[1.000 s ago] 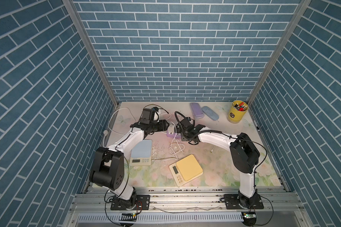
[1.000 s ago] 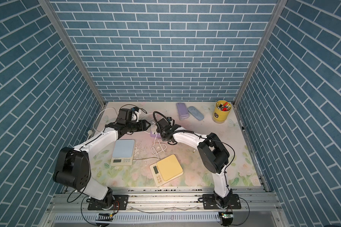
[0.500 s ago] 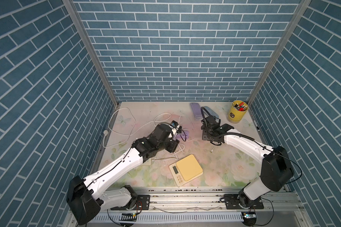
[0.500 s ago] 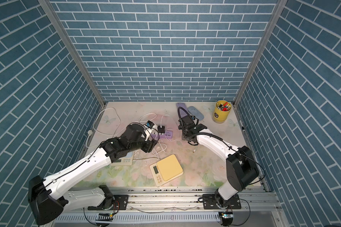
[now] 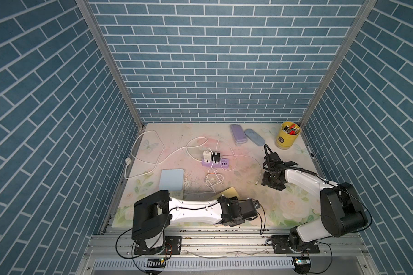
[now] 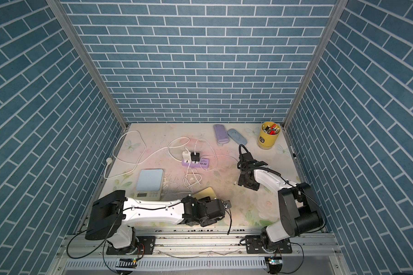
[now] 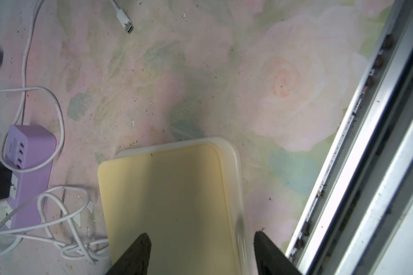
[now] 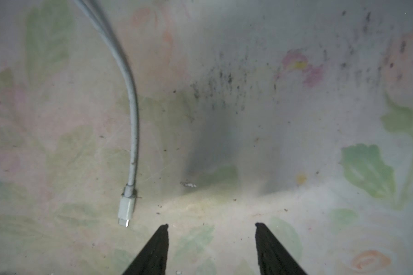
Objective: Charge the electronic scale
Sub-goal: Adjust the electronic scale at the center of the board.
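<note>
Near the bottom middle of both top views, the left arm lies low across the front of the table (image 5: 284,209). It hides most of the yellow scale (image 5: 229,191). Only one corner of the scale peeks out above the arm.

The left wrist view shows more of the yellow scale (image 7: 172,202), lying flat on the flower mat. The left gripper (image 7: 201,235) hangs over it with its jaws wide apart, and it holds nothing. One finger (image 7: 138,254) is over the yellow top. The other finger (image 7: 269,254) is past the scale's side edge, over the mat.

At the right middle of both top views, the right gripper (image 5: 273,183) points down at the table. In the right wrist view, the right gripper (image 8: 211,226) also has its jaws apart and is empty, with only bare mat under it. The loose plug (image 8: 127,209) of a white cable (image 5: 260,166) lies flat just beside one finger and does not touch it. The cable runs back toward the purple power strip (image 5: 215,162) in the middle of the frame.

A blue scale (image 5: 171,178) lies flat to the lower left of the strip. A bunch of white cord (image 5: 212,181) sits between the strip and the yellow scale. In the upper right of the table stand a yellow cup (image 5: 286,139) of pens and two small cases (image 5: 238,137).
</note>
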Robot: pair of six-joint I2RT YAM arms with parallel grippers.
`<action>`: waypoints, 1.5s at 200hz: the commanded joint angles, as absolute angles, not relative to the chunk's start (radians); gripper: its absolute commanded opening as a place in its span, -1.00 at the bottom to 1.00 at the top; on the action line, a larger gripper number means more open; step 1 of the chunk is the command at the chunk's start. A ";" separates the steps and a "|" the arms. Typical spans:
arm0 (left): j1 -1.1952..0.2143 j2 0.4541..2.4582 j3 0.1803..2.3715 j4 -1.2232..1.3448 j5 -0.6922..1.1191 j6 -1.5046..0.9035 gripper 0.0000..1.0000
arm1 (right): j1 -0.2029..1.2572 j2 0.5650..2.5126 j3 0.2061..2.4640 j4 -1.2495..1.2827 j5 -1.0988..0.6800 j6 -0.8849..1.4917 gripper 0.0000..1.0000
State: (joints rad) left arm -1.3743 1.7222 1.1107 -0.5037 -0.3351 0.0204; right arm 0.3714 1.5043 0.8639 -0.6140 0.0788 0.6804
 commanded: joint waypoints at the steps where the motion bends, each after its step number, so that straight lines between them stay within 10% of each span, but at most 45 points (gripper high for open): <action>1: -1.371 1.777 1.152 -0.536 -0.424 0.051 0.45 | 0.365 1.534 0.896 -0.588 0.045 0.685 0.19; 86: -1.217 1.984 1.363 -0.581 -0.518 0.052 0.48 | 0.330 1.683 1.028 -0.562 -0.029 0.633 0.07; 165: -1.028 2.023 1.546 -0.524 -0.259 0.014 0.49 | 0.300 1.783 1.034 -0.536 -0.130 0.623 -1.00; 300: -0.955 1.865 1.349 -0.106 0.133 -0.235 0.38 | 0.273 1.459 0.880 -0.300 -0.301 0.859 -1.00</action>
